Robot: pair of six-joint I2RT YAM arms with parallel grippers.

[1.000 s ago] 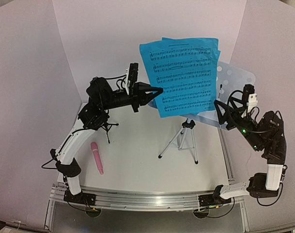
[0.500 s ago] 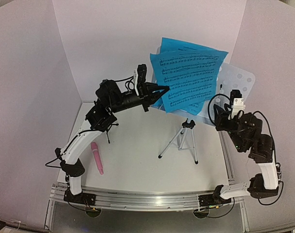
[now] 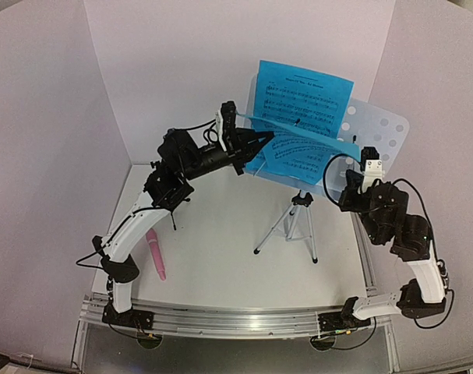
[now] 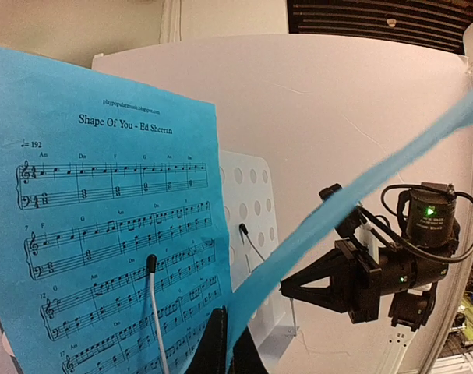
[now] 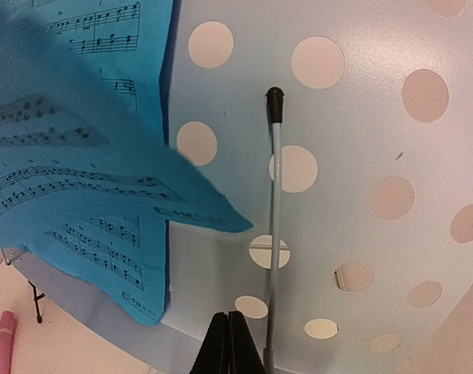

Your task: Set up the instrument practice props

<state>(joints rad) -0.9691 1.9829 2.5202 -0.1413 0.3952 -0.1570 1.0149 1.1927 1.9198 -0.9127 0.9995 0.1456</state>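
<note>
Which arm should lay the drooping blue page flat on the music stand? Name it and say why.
Left. The left pincer is shut on that sheet-music page, bent away from the perforated desk, so it can swing it back. The right pincer is shut, empty, near the desk's lower edge.

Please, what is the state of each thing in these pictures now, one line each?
music stand: standing, legs spread
back sheet-music page: upright on the desk
front sheet-music page: pinched at one edge, sagging forward
pink microphone: lying on the table
mic mount: standing, partly hidden
left gripper: shut on front sheet-music page
right gripper: shut, empty
</note>
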